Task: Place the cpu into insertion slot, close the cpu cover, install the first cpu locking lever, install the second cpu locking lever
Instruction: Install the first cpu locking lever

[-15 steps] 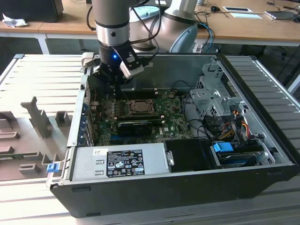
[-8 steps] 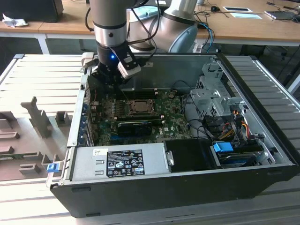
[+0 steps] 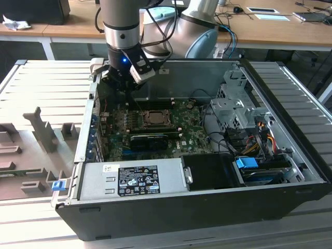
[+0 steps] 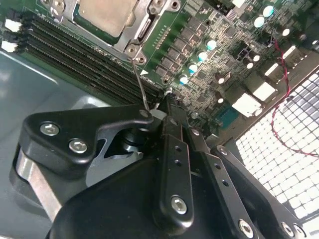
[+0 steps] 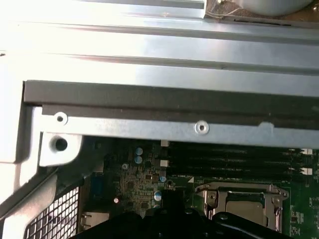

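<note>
The tool (image 4: 167, 99), pressed together, touches the locking lever (image 4: 139, 79) inside the case (image 3: 218, 199) on a ribbed table (image 3: 52, 80).

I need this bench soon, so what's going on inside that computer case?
A robot arm's gripper is down inside the open computer case, at the free end of a thin, raised wire locking lever. The cpu already sits in place on the motherboard, with the cpu cover lying over it.
</note>
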You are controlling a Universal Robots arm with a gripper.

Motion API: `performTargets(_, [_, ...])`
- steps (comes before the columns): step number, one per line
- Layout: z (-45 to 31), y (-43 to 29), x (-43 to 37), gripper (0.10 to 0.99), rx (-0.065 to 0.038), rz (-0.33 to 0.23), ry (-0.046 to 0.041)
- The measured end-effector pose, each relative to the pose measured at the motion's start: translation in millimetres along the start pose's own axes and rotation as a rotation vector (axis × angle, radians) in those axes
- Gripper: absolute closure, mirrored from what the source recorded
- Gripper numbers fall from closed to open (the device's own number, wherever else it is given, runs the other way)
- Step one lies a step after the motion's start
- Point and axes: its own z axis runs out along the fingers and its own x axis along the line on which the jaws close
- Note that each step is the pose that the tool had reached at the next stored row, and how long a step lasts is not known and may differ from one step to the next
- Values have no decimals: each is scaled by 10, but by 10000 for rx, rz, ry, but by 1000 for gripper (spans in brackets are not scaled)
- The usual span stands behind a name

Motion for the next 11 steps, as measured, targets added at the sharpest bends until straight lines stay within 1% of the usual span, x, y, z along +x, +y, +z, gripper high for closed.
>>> performTargets(4, [1,3,-9,980,-1,1,1])
performTargets(11, [2,-2,-82,980,2,0,1])
